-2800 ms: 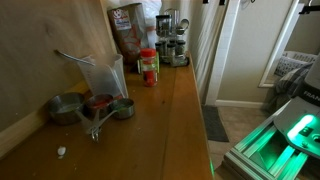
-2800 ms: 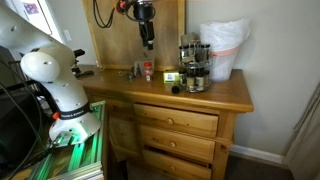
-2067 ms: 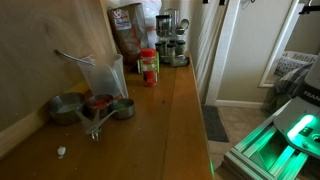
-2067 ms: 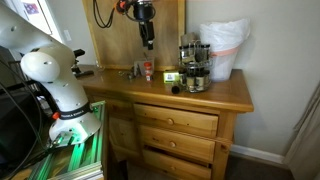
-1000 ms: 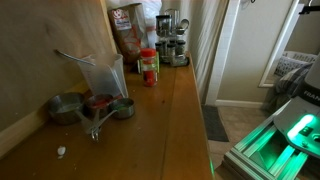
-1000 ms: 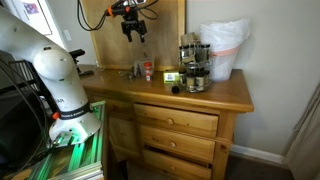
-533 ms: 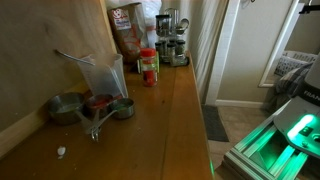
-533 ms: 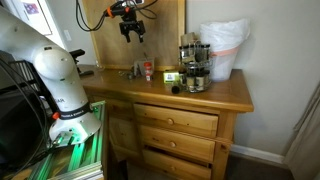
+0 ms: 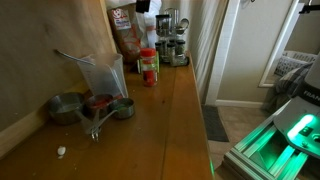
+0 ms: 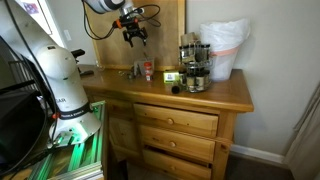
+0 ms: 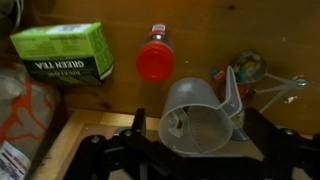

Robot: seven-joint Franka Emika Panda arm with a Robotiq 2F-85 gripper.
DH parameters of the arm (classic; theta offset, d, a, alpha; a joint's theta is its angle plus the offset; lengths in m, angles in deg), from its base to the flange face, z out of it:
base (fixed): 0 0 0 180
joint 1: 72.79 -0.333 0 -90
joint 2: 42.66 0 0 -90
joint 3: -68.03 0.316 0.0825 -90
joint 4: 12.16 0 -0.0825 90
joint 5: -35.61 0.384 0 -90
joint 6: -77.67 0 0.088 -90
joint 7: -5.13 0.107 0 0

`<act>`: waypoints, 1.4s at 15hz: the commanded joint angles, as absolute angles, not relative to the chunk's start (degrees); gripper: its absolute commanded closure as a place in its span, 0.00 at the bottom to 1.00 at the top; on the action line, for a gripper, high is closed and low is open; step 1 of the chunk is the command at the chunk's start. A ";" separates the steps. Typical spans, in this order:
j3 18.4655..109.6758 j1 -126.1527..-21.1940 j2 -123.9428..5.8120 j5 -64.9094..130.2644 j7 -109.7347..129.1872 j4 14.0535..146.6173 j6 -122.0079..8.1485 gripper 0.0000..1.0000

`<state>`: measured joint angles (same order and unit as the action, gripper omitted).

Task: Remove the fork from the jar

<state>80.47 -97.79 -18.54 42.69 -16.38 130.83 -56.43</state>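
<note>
The jar [image 9: 108, 74] is a tall clear jug on the wooden counter near the wall; it looks small in the exterior view that shows the whole arm. The fork's thin handle [image 9: 70, 56] sticks out over its rim towards the wall. In the wrist view I look down into the jar [image 11: 196, 112]; the fork's tines lie inside and the jar's own handle [image 11: 283, 87] is on the right. My gripper [image 10: 134, 37] hangs high above the counter, open and empty. Its dark fingers [image 11: 137, 128] stand either side of the jar in the wrist view.
A small red-lidded jar [image 9: 148, 66] stands beside the jug, its lid [image 11: 155, 62] showing from above. Round metal measuring cups [image 9: 70, 106] lie in front of the jug. A green box [image 11: 65, 52], a snack bag [image 9: 127, 30] and several grinders [image 9: 172, 45] crowd the counter's far end.
</note>
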 commanded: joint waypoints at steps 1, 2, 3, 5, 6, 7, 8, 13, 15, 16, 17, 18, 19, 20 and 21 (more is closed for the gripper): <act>82.11 -99.41 -29.84 41.38 -21.46 123.38 -62.86 0.00; 82.15 -99.41 -31.81 41.74 -22.63 121.68 -63.39 0.00; 82.04 -99.53 -32.69 42.68 -24.21 120.58 -63.37 0.00; 83.06 -98.69 -30.20 42.54 -22.02 123.46 -63.21 0.00; 83.13 -98.52 -31.39 42.56 -22.63 122.34 -63.22 0.00; 83.17 -98.40 -32.06 42.57 -22.89 121.70 -63.22 0.00; 83.20 -98.37 -32.29 42.57 -22.97 121.40 -63.22 0.00; 85.46 -99.75 -36.62 45.80 -23.36 122.00 -69.61 0.00; 86.42 -99.48 -37.65 46.22 -23.72 123.47 -73.42 0.00; 86.81 -99.11 -38.42 45.58 -23.07 124.17 -75.77 0.00; 86.93 -98.88 -39.28 45.56 -23.08 124.70 -78.43 0.00; 86.95 -98.49 -40.40 45.03 -22.53 124.75 -80.91 0.01; 86.94 -98.35 -41.37 45.42 -22.57 124.67 -82.87 0.04; 87.08 -98.25 -42.52 45.80 -22.95 124.18 -84.09 0.04; 87.38 -98.05 -43.62 45.13 -22.67 123.62 -84.58 0.09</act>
<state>86.36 -98.98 -40.53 44.52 -22.60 124.66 -81.02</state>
